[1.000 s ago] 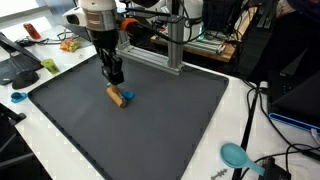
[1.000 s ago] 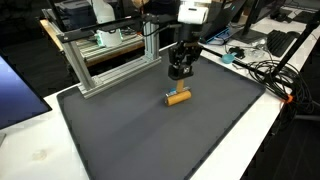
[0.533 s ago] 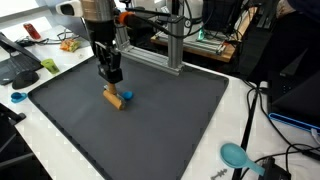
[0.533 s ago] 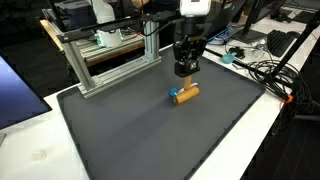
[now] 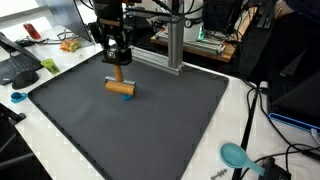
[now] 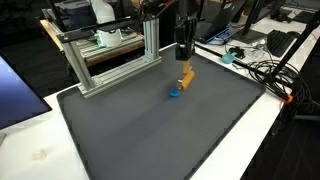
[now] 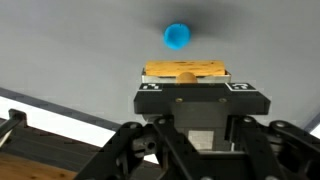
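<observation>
A robot arm's gripper (image 5: 114,52) pinches a small wooden roller (image 5: 120,87) and holds it just above the far part of the dark mat (image 5: 150,130). The arm hangs down over the mat's far edge. In the wrist view the two fingers (image 7: 150,88) are pressed against the handle of the roller, with both ends of the cylinder sticking out. In an exterior view the roller (image 6: 186,77) hangs at a slant under the gripper (image 6: 185,62), clear of the mat (image 6: 140,130).

A small blue ball (image 7: 177,36) lies on the mat just beside the roller. It touches nothing, and it also shows in an exterior view (image 6: 175,94). A metal frame (image 6: 110,60) stands along the mat's far edge, just beside the arm.

The roller looks light, stiff and sturdy, so a firm squeeze should not hurt it. Its smooth wood could turn between the pads, and the slant suggests it may already be hanging slightly off balance. The safest hold looks to be across the handle, where it is held here. The ball looks free to roll at a nudge.
</observation>
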`<state>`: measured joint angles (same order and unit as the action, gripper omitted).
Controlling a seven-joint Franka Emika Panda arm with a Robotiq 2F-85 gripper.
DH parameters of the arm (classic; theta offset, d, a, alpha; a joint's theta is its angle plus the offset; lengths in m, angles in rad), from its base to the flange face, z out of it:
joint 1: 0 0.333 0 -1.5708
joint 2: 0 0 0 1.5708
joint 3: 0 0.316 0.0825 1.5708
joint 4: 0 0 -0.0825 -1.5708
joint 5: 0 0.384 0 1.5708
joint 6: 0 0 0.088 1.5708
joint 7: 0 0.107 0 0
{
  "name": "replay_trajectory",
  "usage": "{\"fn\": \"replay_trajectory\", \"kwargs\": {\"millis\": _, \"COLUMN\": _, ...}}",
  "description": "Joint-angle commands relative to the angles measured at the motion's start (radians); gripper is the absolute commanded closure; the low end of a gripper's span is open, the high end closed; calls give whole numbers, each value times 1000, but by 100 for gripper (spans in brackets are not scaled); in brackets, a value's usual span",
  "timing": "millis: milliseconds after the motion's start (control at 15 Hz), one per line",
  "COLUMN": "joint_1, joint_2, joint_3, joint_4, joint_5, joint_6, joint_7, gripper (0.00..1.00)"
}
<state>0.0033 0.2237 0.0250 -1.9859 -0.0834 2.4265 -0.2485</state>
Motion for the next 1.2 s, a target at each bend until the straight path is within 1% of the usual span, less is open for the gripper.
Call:
{"fn": "replay_trajectory", "kwargs": {"millis": 0, "joint_1": -33, "joint_2": -88, "joint_3": 33, "joint_4": -91, "joint_5": 43, "joint_6": 5, "joint_7": -231, "gripper": 77}}
{"fn": "replay_trajectory", "kwargs": {"millis": 67, "joint_1": -37, "joint_2": -90, "joint_3": 39, "joint_4": -95, "joint_5": 58, "joint_6": 8, "joint_7": -298, "gripper": 77}}
{"fn": "replay_trajectory", "kwargs": {"millis": 133, "joint_1": -15, "joint_2": -42, "joint_3": 19, "joint_4": -50, "joint_5": 16, "joint_6": -2, "joint_7": -177, "gripper": 77}}
{"fn": "replay_trajectory", "kwargs": {"millis": 200, "joint_1": -16, "joint_2": -45, "joint_3": 21, "joint_4": -56, "joint_5": 19, "joint_6": -2, "joint_7": -191, "gripper": 52}}
{"fn": "replay_trajectory", "kwargs": {"millis": 467, "joint_1": -16, "joint_2": -33, "joint_3": 21, "joint_4": -55, "joint_5": 18, "joint_6": -2, "joint_7": -186, "gripper": 52}}
{"fn": "replay_trajectory", "kwargs": {"millis": 533, "joint_1": -16, "joint_2": -32, "joint_3": 21, "joint_4": -55, "joint_5": 18, "joint_6": -2, "joint_7": -186, "gripper": 77}}
{"fn": "replay_trajectory", "kwargs": {"millis": 600, "joint_1": -17, "joint_2": -25, "joint_3": 20, "joint_4": -56, "joint_5": 10, "joint_6": 18, "joint_7": -195, "gripper": 77}}
{"fn": "replay_trajectory", "kwargs": {"millis": 667, "joint_1": -27, "joint_2": -19, "joint_3": 27, "joint_4": -53, "joint_5": 34, "joint_6": 13, "joint_7": -239, "gripper": 77}}
{"fn": "replay_trajectory", "kwargs": {"millis": 733, "joint_1": -30, "joint_2": -9, "joint_3": 26, "joint_4": -52, "joint_5": 32, "joint_6": 26, "joint_7": -256, "gripper": 77}}
{"fn": "replay_trajectory", "kwargs": {"millis": 1133, "joint_1": -49, "joint_2": 45, "joint_3": 33, "joint_4": -41, "joint_5": 28, "joint_6": 54, "joint_7": -328, "gripper": 77}}
